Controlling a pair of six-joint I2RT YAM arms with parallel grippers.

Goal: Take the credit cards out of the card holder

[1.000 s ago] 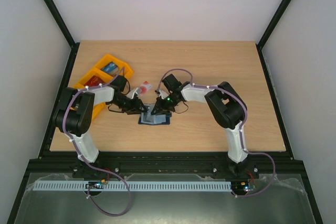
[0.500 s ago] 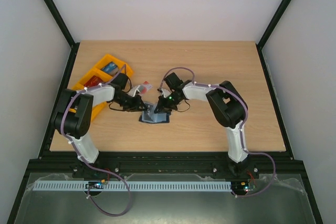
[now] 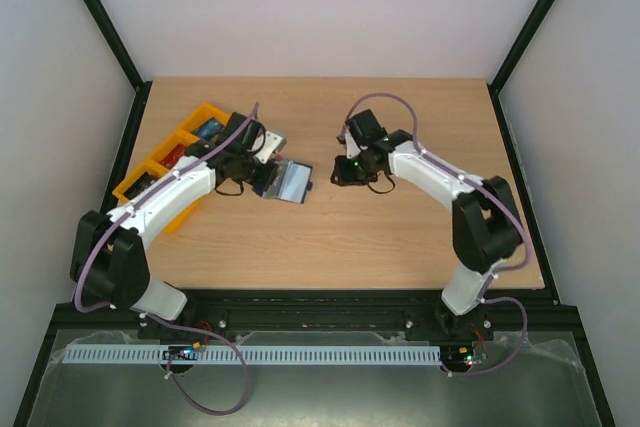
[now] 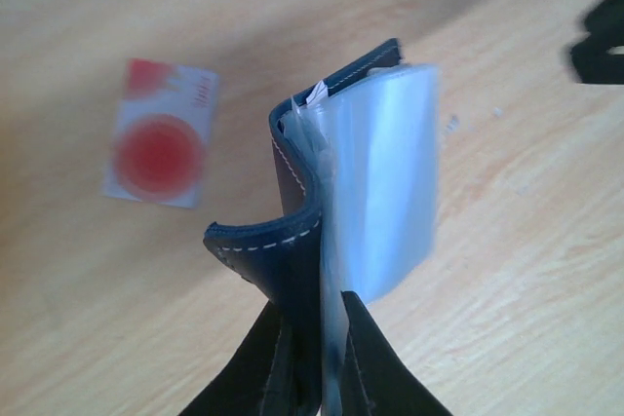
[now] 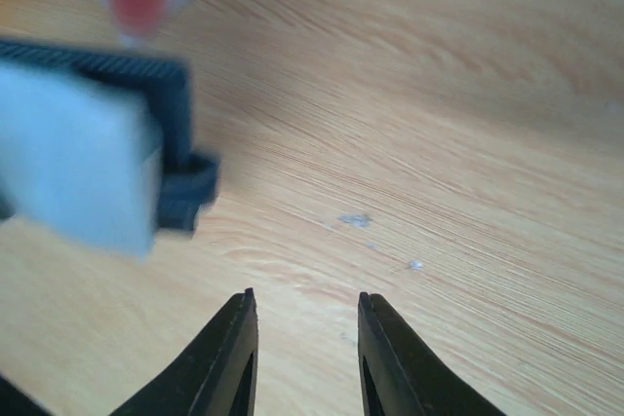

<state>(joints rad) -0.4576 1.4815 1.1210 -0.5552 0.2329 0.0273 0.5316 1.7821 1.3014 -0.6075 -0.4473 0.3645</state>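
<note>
My left gripper (image 4: 317,343) is shut on the lower edge of the card holder (image 4: 292,231), a navy-blue wallet held up off the table with its pale blue inner pockets (image 4: 382,182) fanned out. A small white edge peeks from its top. One of the credit cards (image 4: 159,148), white with a red round mark, lies flat on the wood to the left of it. In the top view the card holder (image 3: 288,181) hangs at the left gripper (image 3: 266,179). My right gripper (image 5: 306,301) stands open over bare wood, well apart from the holder (image 5: 83,153).
An orange tray (image 3: 140,187) with several small items stands at the table's left edge, right behind the left arm. The right gripper (image 3: 346,173) hovers near the table's middle. Black frame posts run along both sides of the table (image 3: 420,237).
Both grippers were at the holder in the table's middle. The left one closed on it and carried it up and to the back. The right gripper opened and drew back to the right.
</note>
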